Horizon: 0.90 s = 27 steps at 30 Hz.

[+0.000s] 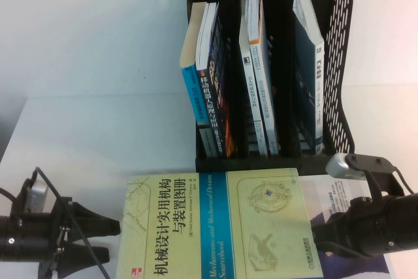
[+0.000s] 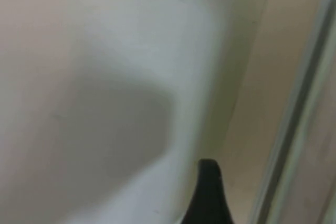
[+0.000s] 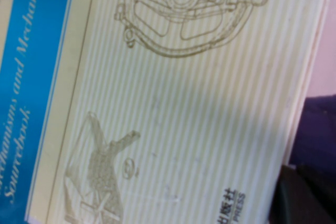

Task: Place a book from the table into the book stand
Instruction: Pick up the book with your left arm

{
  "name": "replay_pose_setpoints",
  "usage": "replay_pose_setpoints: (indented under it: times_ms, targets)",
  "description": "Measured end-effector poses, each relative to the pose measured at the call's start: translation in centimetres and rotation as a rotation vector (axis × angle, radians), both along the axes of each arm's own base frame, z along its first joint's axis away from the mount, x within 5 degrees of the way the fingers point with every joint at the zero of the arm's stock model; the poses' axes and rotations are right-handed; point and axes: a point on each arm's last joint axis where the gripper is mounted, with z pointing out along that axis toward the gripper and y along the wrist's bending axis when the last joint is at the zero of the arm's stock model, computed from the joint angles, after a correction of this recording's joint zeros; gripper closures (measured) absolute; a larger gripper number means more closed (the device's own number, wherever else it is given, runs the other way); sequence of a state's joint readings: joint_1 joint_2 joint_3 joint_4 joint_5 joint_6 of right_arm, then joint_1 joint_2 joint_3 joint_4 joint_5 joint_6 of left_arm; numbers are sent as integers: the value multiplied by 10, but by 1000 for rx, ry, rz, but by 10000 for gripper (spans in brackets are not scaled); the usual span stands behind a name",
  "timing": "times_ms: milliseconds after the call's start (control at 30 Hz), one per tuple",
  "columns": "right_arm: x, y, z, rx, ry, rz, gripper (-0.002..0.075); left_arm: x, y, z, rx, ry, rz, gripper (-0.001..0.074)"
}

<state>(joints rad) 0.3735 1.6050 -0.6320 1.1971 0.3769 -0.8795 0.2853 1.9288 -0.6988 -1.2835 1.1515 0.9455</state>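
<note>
The large pale yellow-green book [image 1: 209, 227] with a blue band lies flat at the front middle of the white table [image 1: 98, 96]. Its cover fills the right wrist view [image 3: 173, 103]. The black three-slot book stand [image 1: 341, 63] stands upright behind it and holds several books. My left gripper [image 1: 108, 240] is low at the front left, open, its fingers spread right at the book's left edge. One dark finger [image 2: 210, 198] shows over the white tabletop in the left wrist view. My right gripper [image 1: 320, 238] is at the book's right edge, and a dark finger [image 3: 304, 198] shows beside that edge.
Another book with a white and purple cover [image 1: 343, 204] lies partly under the big book's right side, below my right gripper. The stand's slots hold a leaning blue-spined pair [image 1: 206, 70], middle books [image 1: 255, 63] and a right one [image 1: 307, 57].
</note>
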Motion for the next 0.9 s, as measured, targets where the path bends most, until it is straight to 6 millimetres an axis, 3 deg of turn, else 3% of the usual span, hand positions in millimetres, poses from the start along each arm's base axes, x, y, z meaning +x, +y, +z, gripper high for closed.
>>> replay_pose_setpoints:
  times_ms: [500,767,900]
  targets:
    - [0,0,0,-4,-5,-2,727,2,0,-8,-27,59,44,246]
    - [1,0,0,-5,-6,-4,727,2,0,19,1,-33,47,246]
    - [1,-1,0,-12,-13,-11,727,2,-6,19,2,-35,22,246]
